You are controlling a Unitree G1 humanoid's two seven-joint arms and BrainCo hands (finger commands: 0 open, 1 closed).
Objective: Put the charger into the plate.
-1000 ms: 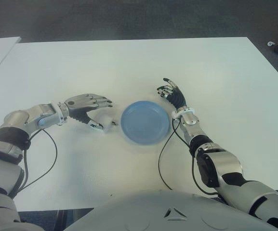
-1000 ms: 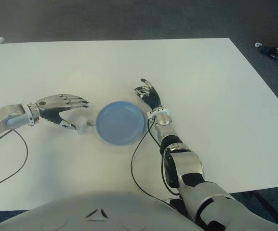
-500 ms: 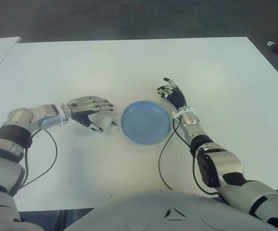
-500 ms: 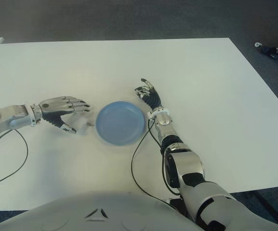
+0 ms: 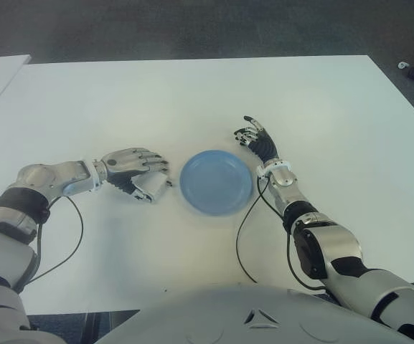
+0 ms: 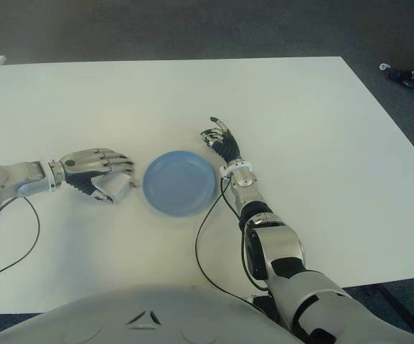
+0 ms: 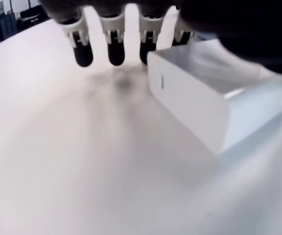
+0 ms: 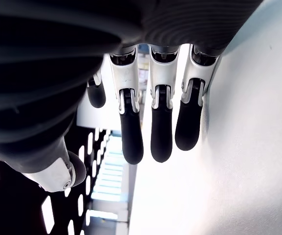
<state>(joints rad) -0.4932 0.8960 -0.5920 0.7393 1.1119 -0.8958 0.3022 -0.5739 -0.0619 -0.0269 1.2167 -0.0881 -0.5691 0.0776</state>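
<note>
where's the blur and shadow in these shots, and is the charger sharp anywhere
Left wrist view: the charger is fairly sharp on its near edge, its far end hazy; a soft dark shadow lies on the table below the fingertips. Right wrist view: the right hand's palm is dark, but its fingers are clear. Left eye view: even light, with the charger only a small pale block under the left hand beside the plate.

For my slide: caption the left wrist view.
Left robot hand closing around a white charger on the table.
</note>
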